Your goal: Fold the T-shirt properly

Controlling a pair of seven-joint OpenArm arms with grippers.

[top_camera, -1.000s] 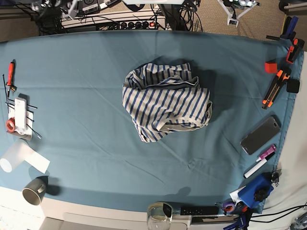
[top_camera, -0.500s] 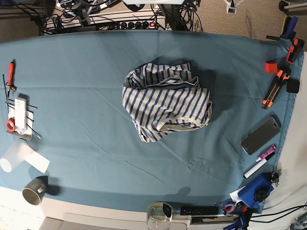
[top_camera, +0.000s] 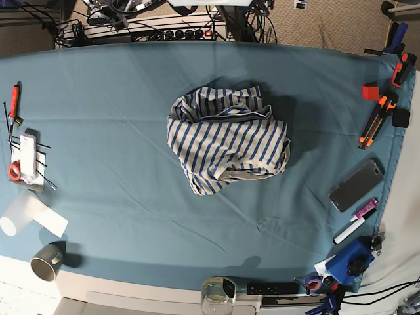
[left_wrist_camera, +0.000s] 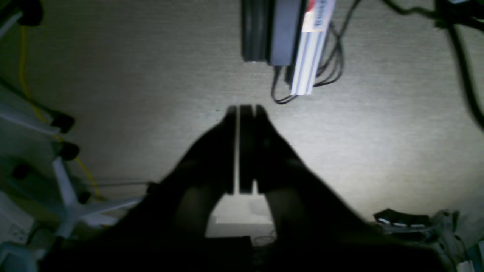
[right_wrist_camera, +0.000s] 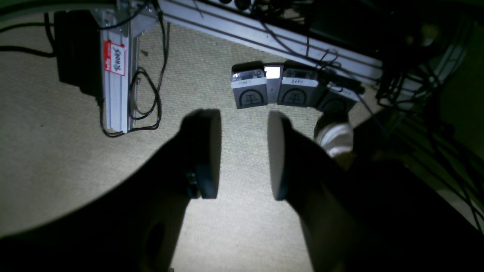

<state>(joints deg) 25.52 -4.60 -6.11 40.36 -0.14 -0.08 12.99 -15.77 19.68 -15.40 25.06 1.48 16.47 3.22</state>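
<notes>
I see T-shirt (top_camera: 226,139) crumpled mid table (top_camera: 118,118), same as before | left tool (left_wrist_camera: 242,113) together over floor | right tool (right_wrist_camera: 244,151) apart, empty | arms only at top edge of base view

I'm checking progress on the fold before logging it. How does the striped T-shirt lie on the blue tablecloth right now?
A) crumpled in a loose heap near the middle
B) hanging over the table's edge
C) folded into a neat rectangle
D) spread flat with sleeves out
A: the T-shirt sits bunched and wrinkled near the middle of the tablecloth, with no gripper touching it.
</notes>
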